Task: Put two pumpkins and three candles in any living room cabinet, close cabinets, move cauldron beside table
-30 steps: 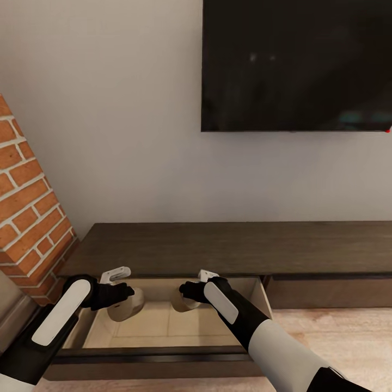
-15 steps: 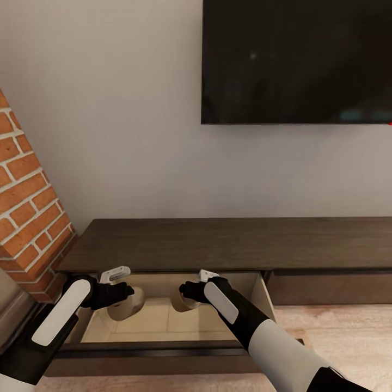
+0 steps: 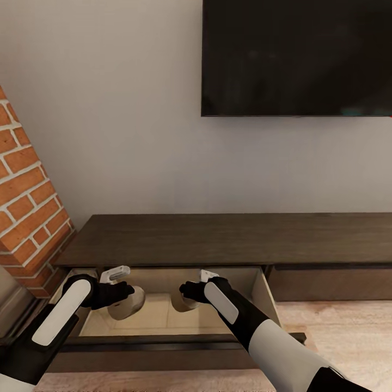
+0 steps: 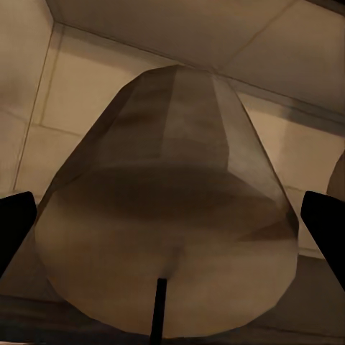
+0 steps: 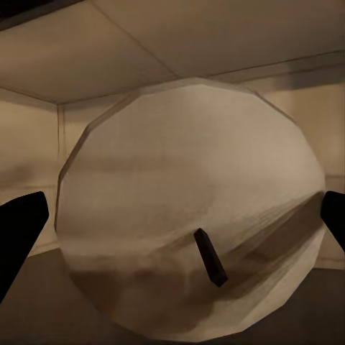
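Note:
The cabinet [image 3: 228, 239] is a long dark-brown console under the wall TV, and its left drawer [image 3: 163, 318] stands pulled out, showing a pale beige inside. My left gripper [image 3: 123, 298] is shut on a cream candle [image 3: 130, 306] inside the drawer's left half. My right gripper [image 3: 185, 294] is shut on a second candle [image 3: 181, 304] near the drawer's middle. In the left wrist view, the candle [image 4: 169, 223] with its dark wick sits between both black fingertips [image 4: 14, 223]. The right wrist view looks onto the other candle's [image 5: 190, 215] pale top, flanked by the fingertips [image 5: 20, 226].
A brick column [image 3: 27, 218] rises at the left beside the cabinet. A dark TV [image 3: 296, 54] hangs on the wall above. The drawer's dark front panel [image 3: 163, 348] lies between my body and the candles. The right-hand drawer front [image 3: 326, 283] is shut. Wooden floor [image 3: 348, 337] is at the right.
The whole picture has shifted upward, so the camera moved. Both grippers keep their hold on the candles and now sit lower relative to the drawer's rim.

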`<state>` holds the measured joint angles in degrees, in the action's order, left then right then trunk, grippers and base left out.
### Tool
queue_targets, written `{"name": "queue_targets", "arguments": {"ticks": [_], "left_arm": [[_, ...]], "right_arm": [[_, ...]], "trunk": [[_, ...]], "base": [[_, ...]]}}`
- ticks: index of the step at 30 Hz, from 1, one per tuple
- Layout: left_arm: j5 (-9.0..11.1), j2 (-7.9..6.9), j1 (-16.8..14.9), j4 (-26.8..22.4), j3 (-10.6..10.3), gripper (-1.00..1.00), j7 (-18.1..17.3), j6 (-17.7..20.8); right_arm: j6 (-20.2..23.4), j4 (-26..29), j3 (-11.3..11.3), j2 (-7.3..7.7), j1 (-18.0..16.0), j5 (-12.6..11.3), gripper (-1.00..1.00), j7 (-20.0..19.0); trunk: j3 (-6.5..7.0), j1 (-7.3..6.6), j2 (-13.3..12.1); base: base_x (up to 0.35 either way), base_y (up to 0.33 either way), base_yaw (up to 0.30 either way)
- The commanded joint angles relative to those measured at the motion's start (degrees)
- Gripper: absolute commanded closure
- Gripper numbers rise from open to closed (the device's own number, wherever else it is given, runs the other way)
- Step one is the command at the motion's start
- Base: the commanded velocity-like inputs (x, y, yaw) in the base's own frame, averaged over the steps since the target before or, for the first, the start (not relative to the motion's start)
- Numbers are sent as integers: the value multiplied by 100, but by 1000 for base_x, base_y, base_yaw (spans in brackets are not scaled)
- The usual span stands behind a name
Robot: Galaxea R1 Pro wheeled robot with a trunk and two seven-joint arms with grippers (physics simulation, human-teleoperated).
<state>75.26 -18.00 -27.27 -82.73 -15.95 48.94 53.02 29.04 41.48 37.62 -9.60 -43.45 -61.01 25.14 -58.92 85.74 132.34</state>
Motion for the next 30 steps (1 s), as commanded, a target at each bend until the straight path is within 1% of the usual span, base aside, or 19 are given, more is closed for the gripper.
{"name": "queue_targets", "arguments": {"ticks": [1,16,24,30], "left_arm": [[50,-4,-6,-6,-11,100,63,-23],[50,-17,-6,-22,-13,100,63,-81],[50,-19,-6,-23,-13,100,59,-81],[50,-20,-6,-23,-13,100,62,-80]], "right_arm": [[-4,9,17,2,-6,-52,100,52],[-4,11,17,-10,-5,-58,100,52],[-5,13,21,-14,-5,-57,100,52],[-5,12,23,-15,-5,-59,100,52]], "trunk": [[-24,21,44],[-293,351,646],[-293,351,646],[-293,351,646]], "base": [[0,0,0],[0,0,0],[0,0,0],[73,36,0]]}}
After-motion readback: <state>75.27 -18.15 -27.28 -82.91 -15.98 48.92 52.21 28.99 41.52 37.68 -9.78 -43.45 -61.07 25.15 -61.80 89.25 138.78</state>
